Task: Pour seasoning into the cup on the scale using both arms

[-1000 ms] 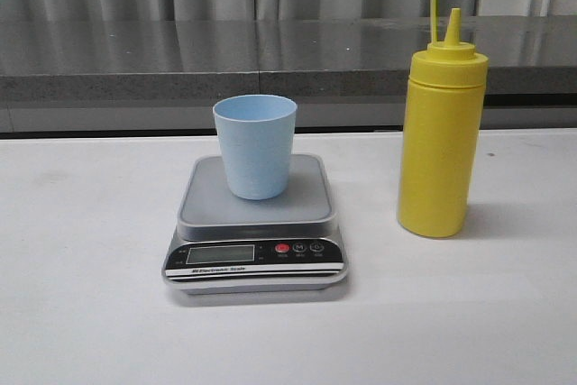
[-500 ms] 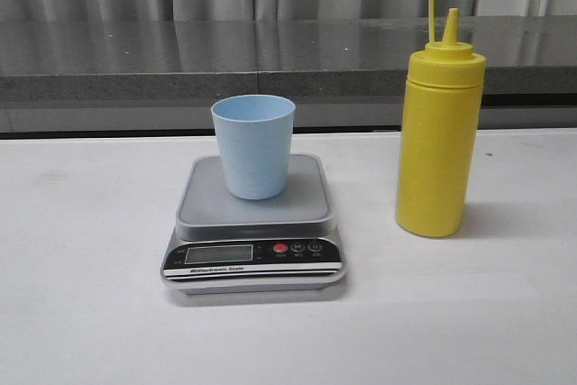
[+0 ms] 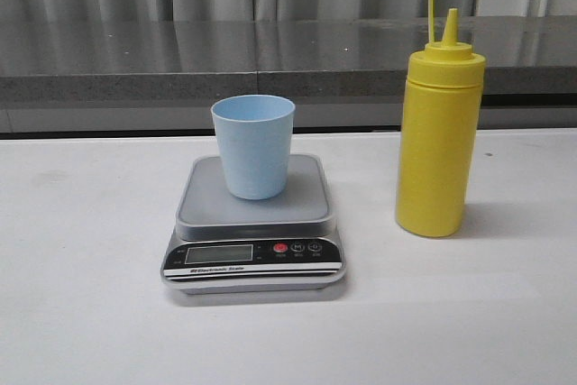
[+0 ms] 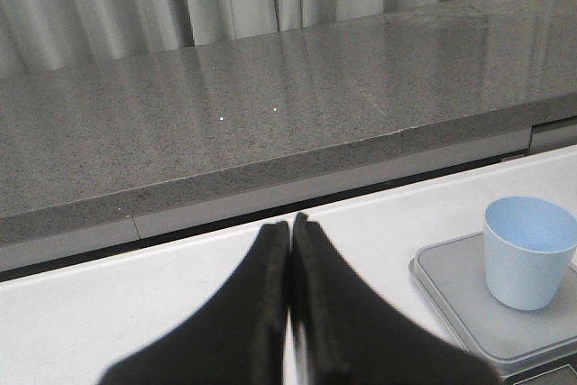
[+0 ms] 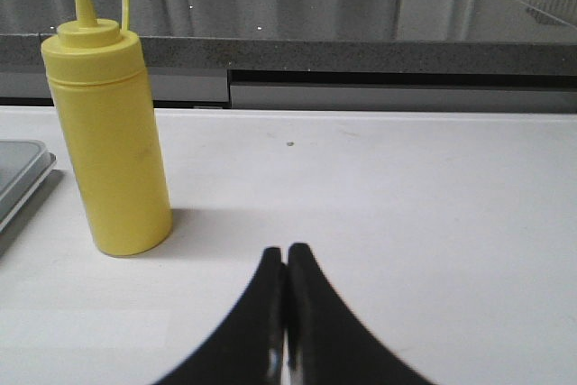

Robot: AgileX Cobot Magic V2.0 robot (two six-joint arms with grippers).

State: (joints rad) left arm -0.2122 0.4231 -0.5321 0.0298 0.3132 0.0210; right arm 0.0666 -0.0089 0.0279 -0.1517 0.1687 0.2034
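The pale blue cup (image 3: 254, 145) stands upright on the silver-grey scale (image 3: 254, 223) at the middle of the white table. The yellow seasoning bottle (image 3: 437, 128) stands upright to the right of the scale, its cap off and sticking up on its tether. Neither arm shows in the front view. My left gripper (image 4: 290, 221) is shut and empty, left of the scale (image 4: 469, 299) and the cup (image 4: 527, 252). My right gripper (image 5: 285, 250) is shut and empty, low over the table, to the right of the bottle (image 5: 108, 137).
A grey stone ledge (image 3: 270, 56) runs along the back of the table, with grey curtains behind it. The white tabletop (image 3: 90, 313) extends to the left, right and front of the scale.
The scale, cup and bottle sit a few pixels further left in the front view than a second ago. My right gripper has moved lower and a little sideways.
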